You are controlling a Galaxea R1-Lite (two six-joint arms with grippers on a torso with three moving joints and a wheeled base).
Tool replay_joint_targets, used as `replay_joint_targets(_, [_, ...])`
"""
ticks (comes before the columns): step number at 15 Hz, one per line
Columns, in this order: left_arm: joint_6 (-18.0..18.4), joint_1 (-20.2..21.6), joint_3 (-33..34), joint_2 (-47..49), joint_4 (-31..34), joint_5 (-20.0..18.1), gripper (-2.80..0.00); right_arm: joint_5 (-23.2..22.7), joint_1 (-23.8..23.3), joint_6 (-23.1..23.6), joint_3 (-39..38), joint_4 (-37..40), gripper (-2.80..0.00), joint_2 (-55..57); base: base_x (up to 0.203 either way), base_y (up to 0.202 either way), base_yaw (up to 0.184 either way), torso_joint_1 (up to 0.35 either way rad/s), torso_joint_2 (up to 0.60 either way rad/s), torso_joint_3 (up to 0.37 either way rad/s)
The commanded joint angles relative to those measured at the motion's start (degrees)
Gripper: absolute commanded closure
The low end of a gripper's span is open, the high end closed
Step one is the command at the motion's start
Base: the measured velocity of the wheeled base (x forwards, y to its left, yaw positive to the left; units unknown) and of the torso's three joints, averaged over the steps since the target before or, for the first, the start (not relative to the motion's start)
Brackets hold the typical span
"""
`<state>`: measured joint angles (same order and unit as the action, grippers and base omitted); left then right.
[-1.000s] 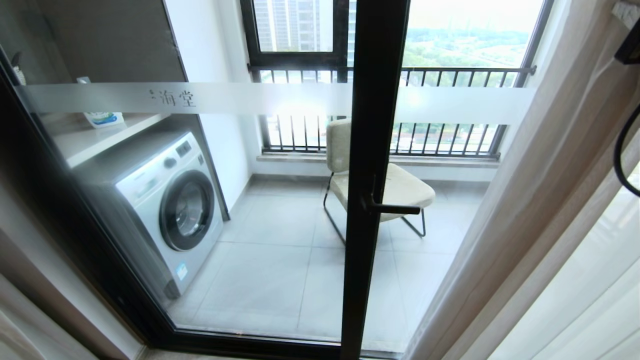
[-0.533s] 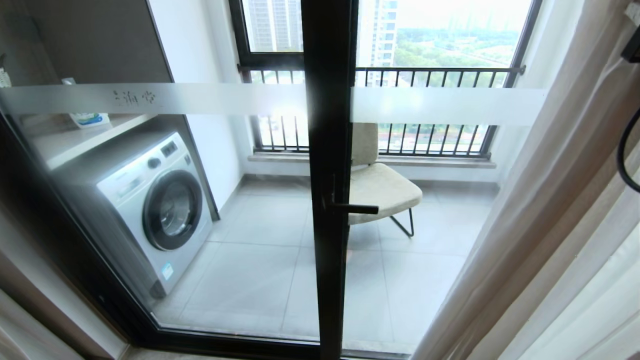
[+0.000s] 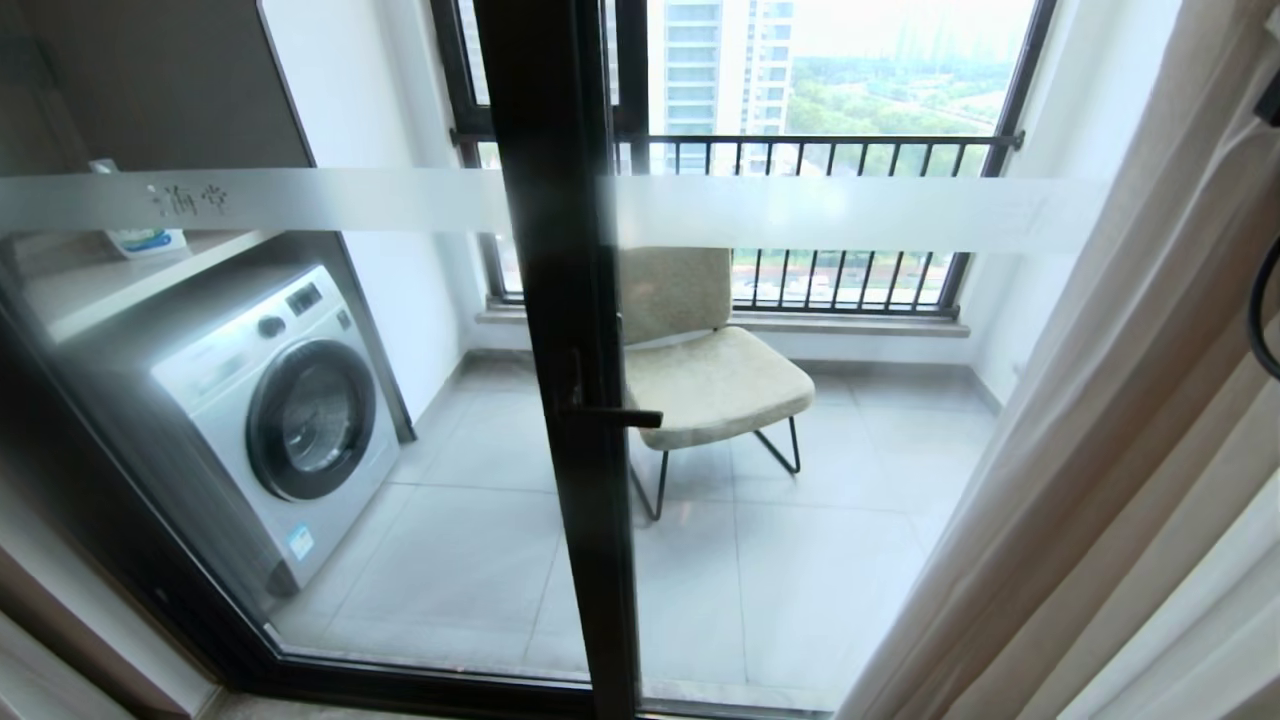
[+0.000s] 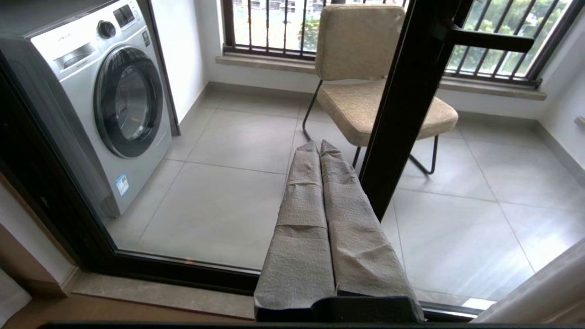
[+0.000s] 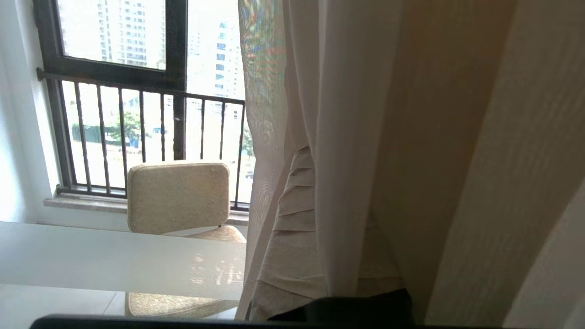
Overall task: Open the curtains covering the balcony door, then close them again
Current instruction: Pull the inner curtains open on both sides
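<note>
Head view: chair point(image 3: 700, 370) behind balcony door point(image 3: 560, 330), curtains point(image 3: 1100, 450) perhaps bunched right

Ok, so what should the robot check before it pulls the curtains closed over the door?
1. Curtains off the balcony door: ok, they are bunched at the robot's right and the glass is uncovered.
2. Right gripper at the curtains: ok, it sits among the folds.
3. Right gripper actually pinching fabric: cannot tell, a fold hides one finger.
4. Left gripper out of the way: ok, it is shut, empty and low before the glass.
5. Chair and washing machine away from the curtains: ok, both are behind the glass.
</note>
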<state>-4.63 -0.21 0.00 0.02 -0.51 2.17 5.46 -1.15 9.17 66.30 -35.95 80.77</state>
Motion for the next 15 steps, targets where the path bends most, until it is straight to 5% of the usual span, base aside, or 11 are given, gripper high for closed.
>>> replay_joint_targets(1, [0.0, 0.0, 0.0, 0.0, 0.0, 0.0, 0.00, 0.4, 0.0, 0.5, -0.3, -0.3, 0.00, -0.9, 0.000, -0.186, 0.001, -0.001, 0.00, 0.003])
replay_joint_targets(15, [-0.2, 0.0, 0.0, 0.0, 0.0, 0.0, 0.00, 0.8, -1.9, 0.8, -1.7, 2.2, 0.00, -3.5, 0.000, -0.190, 0.000, 0.002, 0.00, 0.003])
